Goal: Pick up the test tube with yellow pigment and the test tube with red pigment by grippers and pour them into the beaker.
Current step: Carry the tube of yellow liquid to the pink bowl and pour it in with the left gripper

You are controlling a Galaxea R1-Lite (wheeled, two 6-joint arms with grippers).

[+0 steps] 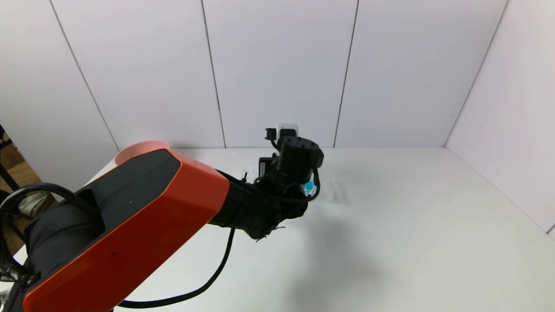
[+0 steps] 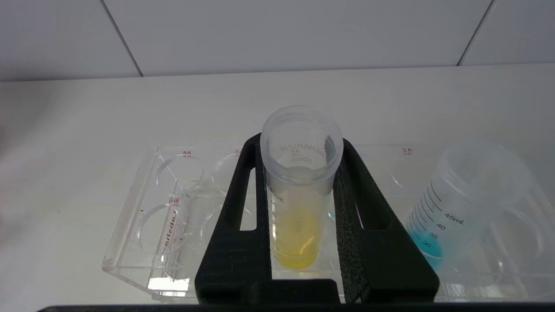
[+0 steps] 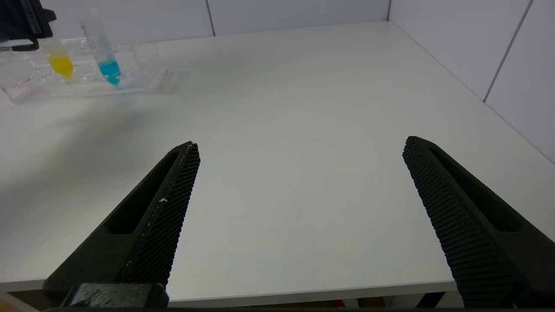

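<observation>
right gripper [image 3: 299,216]: closest to the robot, just hanging low over the near edge of the white table [image 3: 303,108], fingers [image 3: 169,216] spread wide apart, nothing between them, nothing touching them.

left arm [image 1: 130,225]: the orange and black one, reaches out across the table toward the far wall and blocks most of the rack in the head view.

left gripper [image 2: 299,208]: out at the rack, clamped on the yellow tube. Both black fingers [image 2: 347,208] press against the tube's sides, 1 each side.

yellow tube [image 2: 299,186]: sits right between the 2 fingers, upright, open mouth up top, yellow liquid pooled at the bottom end. The fingers grab it near the top, below the threaded rim and above the liquid. Its lower end is still down inside the rack. From the right wrist view it's the tube [image 3: 60,63] under the dark gripper at the far left.

blue tube [image 2: 459,203]: same kind of clear tube with printed marks, blue liquid at the tip, standing tilted in the rack just beside the yellow one, clear of the fingers.

rack [image 2: 143,225]: clear plastic with round holes and small red lettering, lying on the table near the back wall [image 2: 277,34]. Several holes show nothing in them.

red tube and beaker: can't spot either in any view.
</observation>
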